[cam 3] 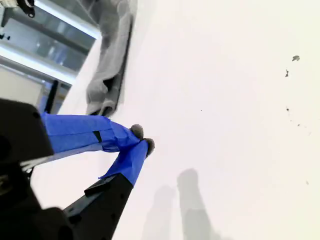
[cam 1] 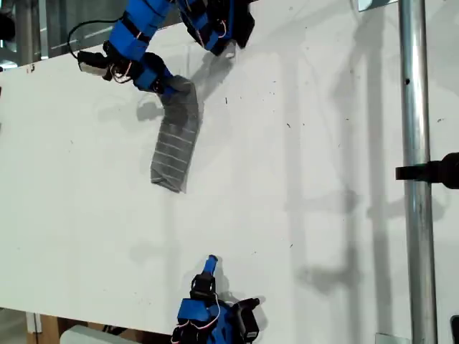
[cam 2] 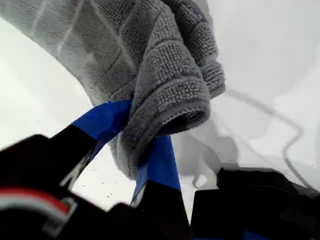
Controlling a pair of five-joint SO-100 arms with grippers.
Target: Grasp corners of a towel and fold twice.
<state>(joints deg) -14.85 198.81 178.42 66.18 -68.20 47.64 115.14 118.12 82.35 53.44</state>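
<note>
In the exterior view's upper left, the soft grey striped cloth towel [cam 1: 176, 143] lies folded on the white table [cam 1: 323, 179], one end clamped in my first gripper [cam 2: 137, 145]; my second gripper [cam 3: 142, 140], jaws together, holds nothing; limp and light, best held by its corners.
</note>
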